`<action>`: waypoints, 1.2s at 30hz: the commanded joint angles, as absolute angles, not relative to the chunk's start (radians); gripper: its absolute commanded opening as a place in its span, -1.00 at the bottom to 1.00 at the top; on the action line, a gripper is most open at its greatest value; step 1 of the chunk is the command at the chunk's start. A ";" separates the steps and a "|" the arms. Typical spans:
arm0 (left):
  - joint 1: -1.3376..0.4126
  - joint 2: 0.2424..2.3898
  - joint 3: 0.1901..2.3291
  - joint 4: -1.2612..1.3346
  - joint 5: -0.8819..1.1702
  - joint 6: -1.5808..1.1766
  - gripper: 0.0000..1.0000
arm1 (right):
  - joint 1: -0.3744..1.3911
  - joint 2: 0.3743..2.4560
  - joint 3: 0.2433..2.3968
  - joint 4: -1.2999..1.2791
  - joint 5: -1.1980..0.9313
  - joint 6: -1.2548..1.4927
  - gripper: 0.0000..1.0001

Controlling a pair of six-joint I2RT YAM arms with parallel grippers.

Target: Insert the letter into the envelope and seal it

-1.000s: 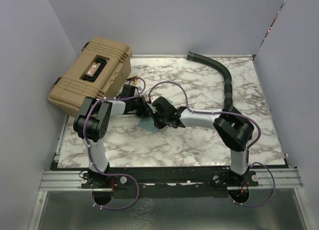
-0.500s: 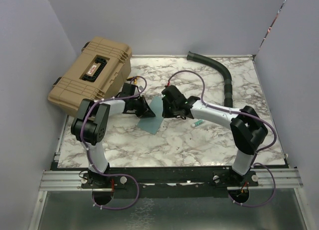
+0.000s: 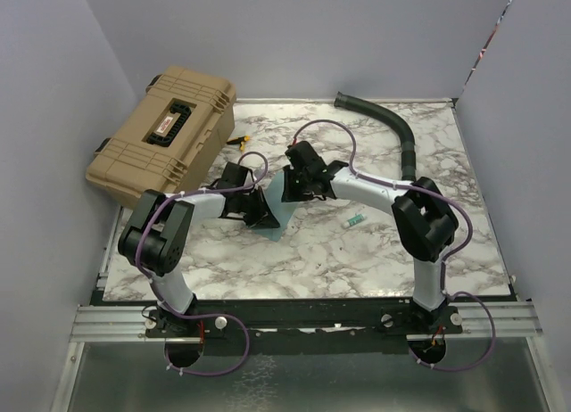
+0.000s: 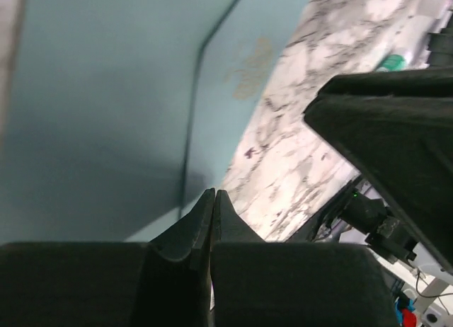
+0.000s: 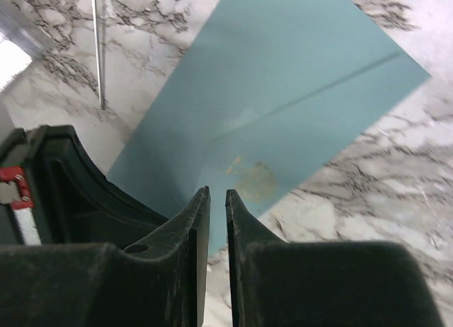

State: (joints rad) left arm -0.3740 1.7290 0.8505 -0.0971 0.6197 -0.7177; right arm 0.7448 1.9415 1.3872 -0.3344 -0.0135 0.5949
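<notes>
The teal envelope (image 3: 279,218) lies flat on the marble table between both grippers, its flap folded down. A yellowish smear marks the flap tip (image 5: 255,180). My left gripper (image 3: 259,212) is shut, its tips (image 4: 214,194) down at the envelope (image 4: 106,93) beside the flap seam. My right gripper (image 3: 292,185) hovers over the envelope (image 5: 283,93). Its fingers (image 5: 217,194) stand a narrow gap apart by the flap tip, with nothing between them. The letter shows in no view.
A tan hard case (image 3: 165,135) sits at the back left, partly off the table. A black ribbed hose (image 3: 399,140) curves along the back right. A small white and green tube (image 3: 355,220) lies right of the envelope. A yellow item (image 3: 239,142) lies beside the case.
My right gripper has swung back a little from the envelope's near side, uncovering the tube. My left gripper has shifted nearer along the envelope and stayed shut.
</notes>
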 commanded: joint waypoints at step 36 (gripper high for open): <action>-0.287 1.844 0.746 -0.163 0.628 -0.699 -1.00 | 0.853 2.292 1.605 -0.593 0.272 0.329 -0.32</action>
State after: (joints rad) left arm -0.3000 1.7958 0.7933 -0.0525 0.7246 -0.7471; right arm 0.8577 2.1937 1.6524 -0.4660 0.2123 0.3107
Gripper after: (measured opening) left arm 0.002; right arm 0.351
